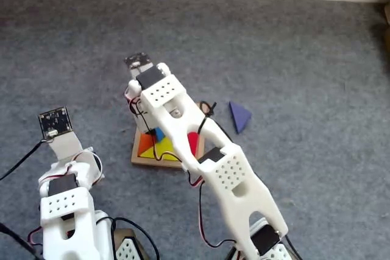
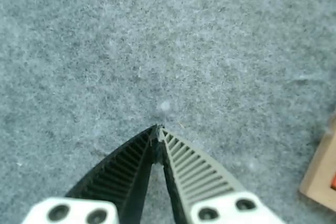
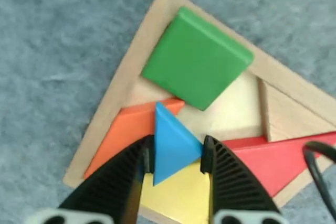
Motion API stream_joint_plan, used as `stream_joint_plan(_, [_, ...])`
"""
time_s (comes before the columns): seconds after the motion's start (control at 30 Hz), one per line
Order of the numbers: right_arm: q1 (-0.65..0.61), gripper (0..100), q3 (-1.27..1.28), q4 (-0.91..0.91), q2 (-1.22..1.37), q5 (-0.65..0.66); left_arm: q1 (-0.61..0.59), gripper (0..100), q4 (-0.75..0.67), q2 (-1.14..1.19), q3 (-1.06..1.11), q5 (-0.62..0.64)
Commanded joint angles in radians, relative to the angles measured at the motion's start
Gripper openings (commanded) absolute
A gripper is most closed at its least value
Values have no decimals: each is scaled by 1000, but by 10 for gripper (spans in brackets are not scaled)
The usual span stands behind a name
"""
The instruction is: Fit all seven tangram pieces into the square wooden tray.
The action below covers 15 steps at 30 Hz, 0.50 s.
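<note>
**Right tool closes on a blue triangle in the part-filled tray**

The right tool (image 3: pixel 177 151) is about to pinch the blue triangle (image 3: pixel 169 129) between its long side and the opposite corner, low over the square wooden tray (image 3: pixel 157 9). A corner would give a poor hold, so the piece may twist or squirt out. Left here, it would probably stay on the orange piece (image 3: pixel 126 129) and yellow piece (image 3: pixel 178 195) beneath it rather than in a gap. The green square (image 3: pixel 197 59) sits askew in one corner and looks not fully seated. If so, it may block its neighbours.

A red piece (image 3: pixel 268 161) lies flat in the tray, with bare pale wood showing between it and the green square. From above, the tray (image 1: pixel 139 158) rests on the grey surface under the right arm. A purple triangle (image 1: pixel 239 115) lies outside it, at about 2 o'clock. The left tool (image 2: pixel 157 129), fingers pressed together and holding nothing, hangs over bare surface at about 9 o'clock from the tray
</note>
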Motion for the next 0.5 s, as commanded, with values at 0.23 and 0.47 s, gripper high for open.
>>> stream_joint_plan(0.23, [117, 130, -19, -2, -4, -167, 22, 7, -15, -15, -28, -11])
stream_joint_plan(0.47, [119, 135, -25, 56, -10, -207, 22, 7, -15, -15, -28, -11])
